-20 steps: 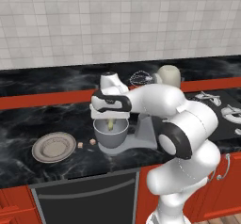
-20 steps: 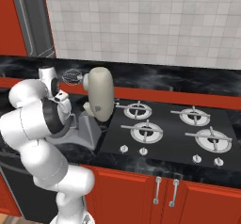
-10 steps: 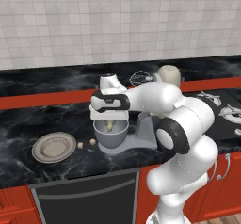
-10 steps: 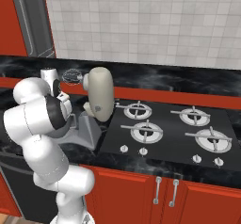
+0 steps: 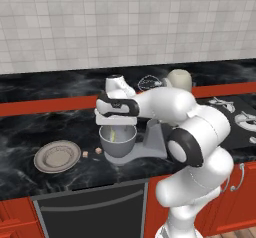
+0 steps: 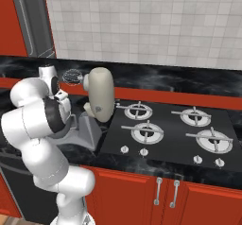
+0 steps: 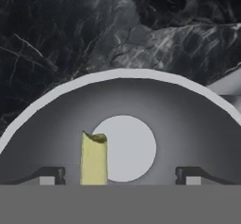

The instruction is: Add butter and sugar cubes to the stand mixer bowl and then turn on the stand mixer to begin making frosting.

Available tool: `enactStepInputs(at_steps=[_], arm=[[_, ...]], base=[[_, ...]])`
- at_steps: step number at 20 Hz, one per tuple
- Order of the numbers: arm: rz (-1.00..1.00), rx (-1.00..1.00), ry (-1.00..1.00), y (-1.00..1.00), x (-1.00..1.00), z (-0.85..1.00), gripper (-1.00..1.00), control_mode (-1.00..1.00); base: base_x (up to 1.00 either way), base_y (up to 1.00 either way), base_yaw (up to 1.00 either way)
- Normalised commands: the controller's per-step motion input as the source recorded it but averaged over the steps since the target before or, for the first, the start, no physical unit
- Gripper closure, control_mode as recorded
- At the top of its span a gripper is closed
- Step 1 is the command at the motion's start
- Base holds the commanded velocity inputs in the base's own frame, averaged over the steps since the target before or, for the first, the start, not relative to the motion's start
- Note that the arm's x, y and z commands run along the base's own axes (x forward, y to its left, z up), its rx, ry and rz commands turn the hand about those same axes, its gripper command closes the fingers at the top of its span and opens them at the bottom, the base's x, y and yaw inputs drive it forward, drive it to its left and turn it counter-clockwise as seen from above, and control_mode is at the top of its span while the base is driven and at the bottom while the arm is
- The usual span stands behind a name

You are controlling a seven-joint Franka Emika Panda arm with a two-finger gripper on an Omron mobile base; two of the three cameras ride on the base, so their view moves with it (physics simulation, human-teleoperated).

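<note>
- Black marbled counter (image 5: 45, 127) ran under a pale tiled wall, with red cabinets below and a red strip along the back of the worktop.
- No brand, label or readable writing showed on any appliance or surface.
- On the counter stood the stand mixer (image 6: 99, 99), its cream-beige head raised on a grey column above a flat grey base; the wire whisk (image 5: 149, 83) showed pale behind the arm.
- The stand mixer bowl (image 5: 118, 141), deep and grey, sat on the mixer's base, directly beneath the robot's hand.
- From the hand view, the gripper (image 7: 121, 175) looked straight down into the bowl, its two dark fingertips (image 7: 51, 175) spread wide apart and holding nothing.
- The butter (image 7: 93, 158), a pale yellow stick, stood nearly upright inside the bowl, near the middle, between the two fingertips, not touching either one; a sliver of yellow also showed above the rim in the left base view.
- The sugar cubes (image 5: 92, 152), two tiny tan pieces, lay on the counter just beside each other, between the bowl and the grey plate (image 5: 57, 156), outside the bowl.
- The plate lay flat, well to the left of the mixer.
- A black hob (image 6: 175, 132) with four burners and a row of knobs sat to the right of the mixer in the right base view.
</note>
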Motion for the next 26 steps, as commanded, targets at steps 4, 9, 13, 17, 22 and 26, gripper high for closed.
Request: enactStepInputs(at_steps=[4, 9, 13, 17, 22, 26], arm=[[-0.02, 0.00, -0.02, 0.00, 0.00, 0.40, -1.00, -1.00], [0.00, 0.00, -0.03, 0.02, -0.30, 0.37, -1.00, -1.00], [0.03, 0.00, -0.12, 0.45, -0.98, 0.85, -1.00, -1.00], [0.10, -0.06, -0.13, 0.55, -0.98, 0.67, -1.00, -1.00], [0.21, -0.26, -0.04, 0.45, -0.80, 0.12, -1.00, -1.00], [0.22, -0.31, 0.00, 0.34, -0.48, 0.00, -1.00, -1.00]], base=[[0.00, 0.00, 0.00], [0.00, 0.00, 0.00], [0.00, 0.00, 0.00], [0.00, 0.00, 0.00], [0.00, 0.00, 0.00], [0.00, 0.00, 0.00]])
